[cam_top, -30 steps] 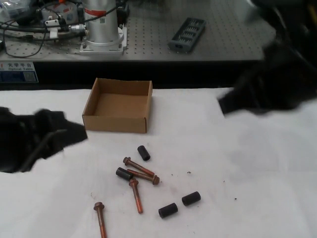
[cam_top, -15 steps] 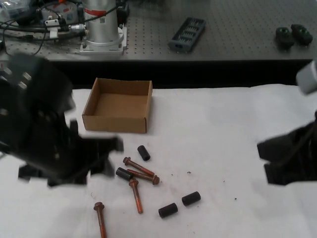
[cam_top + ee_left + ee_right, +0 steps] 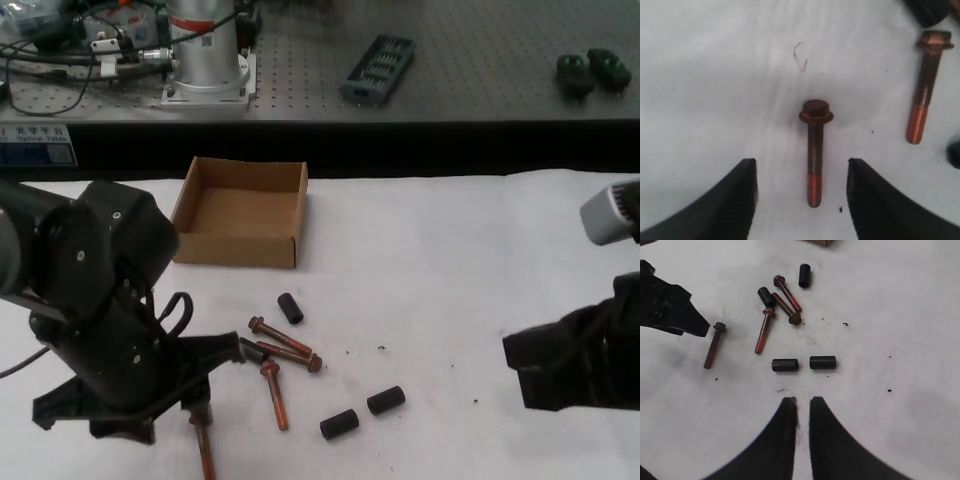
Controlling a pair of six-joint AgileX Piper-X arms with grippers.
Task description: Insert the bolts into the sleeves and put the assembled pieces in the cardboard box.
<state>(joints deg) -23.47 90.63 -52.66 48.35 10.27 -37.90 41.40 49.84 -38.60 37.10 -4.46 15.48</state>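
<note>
Several copper bolts and black sleeves lie loose on the white cloth in front of the cardboard box (image 3: 240, 215). My left gripper (image 3: 801, 165) hangs open just above the front-left bolt (image 3: 815, 150), one finger on each side of its shank, not touching it. In the high view that arm hides the bolt's head, and only the shank (image 3: 205, 450) sticks out. My right gripper (image 3: 802, 402) is at the right front, shut to a thin slit and holding nothing. Two sleeves (image 3: 785, 365) (image 3: 822, 362) lie side by side a short way ahead of it.
A second bolt (image 3: 925, 85) lies parallel to the first. Two bolts side by side and two more sleeves (image 3: 290, 307) (image 3: 250, 350) lie nearer the box. A perforated metal bench with a silver column (image 3: 205, 45) and a grey rack (image 3: 378, 65) stands behind the cloth.
The left arm has swung in from the left edge and come down over the front-left bolt. The right arm has dropped from the upper right to the right front. Bolts and sleeves have not moved.
</note>
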